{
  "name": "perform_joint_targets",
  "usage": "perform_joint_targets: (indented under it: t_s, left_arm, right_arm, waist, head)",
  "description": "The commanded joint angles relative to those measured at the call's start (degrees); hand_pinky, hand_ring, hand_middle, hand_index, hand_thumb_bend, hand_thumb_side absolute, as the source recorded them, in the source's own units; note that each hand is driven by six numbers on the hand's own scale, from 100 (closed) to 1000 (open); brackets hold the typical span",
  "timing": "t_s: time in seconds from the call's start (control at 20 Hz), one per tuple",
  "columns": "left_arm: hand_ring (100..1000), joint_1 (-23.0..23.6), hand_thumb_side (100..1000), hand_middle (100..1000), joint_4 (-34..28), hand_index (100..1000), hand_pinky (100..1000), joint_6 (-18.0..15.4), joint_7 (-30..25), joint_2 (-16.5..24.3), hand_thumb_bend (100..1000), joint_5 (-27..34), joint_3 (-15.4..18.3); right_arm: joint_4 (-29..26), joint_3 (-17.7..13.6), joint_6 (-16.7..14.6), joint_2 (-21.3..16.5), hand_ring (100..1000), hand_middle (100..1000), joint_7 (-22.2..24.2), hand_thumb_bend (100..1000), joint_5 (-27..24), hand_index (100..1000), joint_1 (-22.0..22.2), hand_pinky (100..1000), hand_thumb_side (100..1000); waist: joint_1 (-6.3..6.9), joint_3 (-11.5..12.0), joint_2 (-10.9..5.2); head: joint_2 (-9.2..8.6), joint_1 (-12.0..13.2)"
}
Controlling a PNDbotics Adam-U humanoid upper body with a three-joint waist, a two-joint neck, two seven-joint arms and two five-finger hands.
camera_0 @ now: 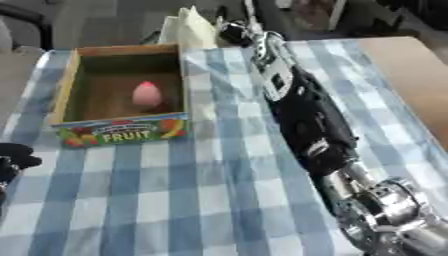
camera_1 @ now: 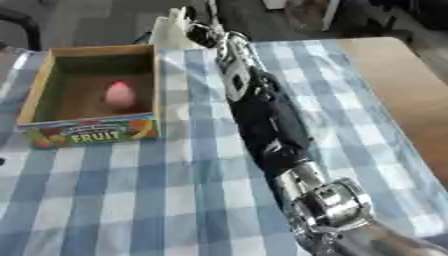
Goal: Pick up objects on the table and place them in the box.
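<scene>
A wooden box point(camera_0: 185, 80) with a "FRUIT" label on its front stands at the far left of the checked cloth. Inside it lies a pink rounded fruit point(camera_0: 147, 93). My right arm stretches from the lower right across the table to its far edge, where my right hand point(camera_0: 234, 31) is beside a pale cream pointed thing point(camera_0: 194, 29) just behind the box's far right corner. Whether the hand touches that thing is hidden. My left hand point(camera_0: 14, 156) shows only as a dark shape at the left edge, below the box.
A blue and white checked cloth point(camera_0: 157, 200) covers most of the table. Bare wooden tabletop point(camera_0: 411, 75) shows at the right. Dark chair parts and floor lie beyond the far edge.
</scene>
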Motion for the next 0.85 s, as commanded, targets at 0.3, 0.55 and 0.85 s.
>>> perform_joint_targets:
  t_s: [0.3,0.55,0.85]
  left_arm:
    - [542,0.07,885,528,-0.81,492,717,-0.18,0.59,1.07,114,-0.29,0.91]
    - [543,0.20,888,529,-0.82,492,717,-0.23,0.65,1.07,114,-0.32,0.97]
    - [544,0.24,889,529,-0.88,492,718,-0.21,0.70,1.04,114,-0.33,1.05]
  right_arm:
    - [-2.88,-1.67,0.23,-9.66,811,742,-2.37,100,-13.76,817,4.27,489,159]
    - [-2.59,-2.06,0.37,-11.32,813,741,-3.11,100,-16.97,813,6.45,487,168]
    - [-2.33,-2.33,0.38,-11.93,815,740,-3.63,100,-18.59,813,7.84,486,173]
  waist:
    - [0.57,-1.31,-1.04]
    - [0.61,-1.64,-0.90]
    - [0.45,-1.82,-0.84]
  head:
    - [0.40,1.65]
    - [0.62,1.79]
    - [0.82,1.92]
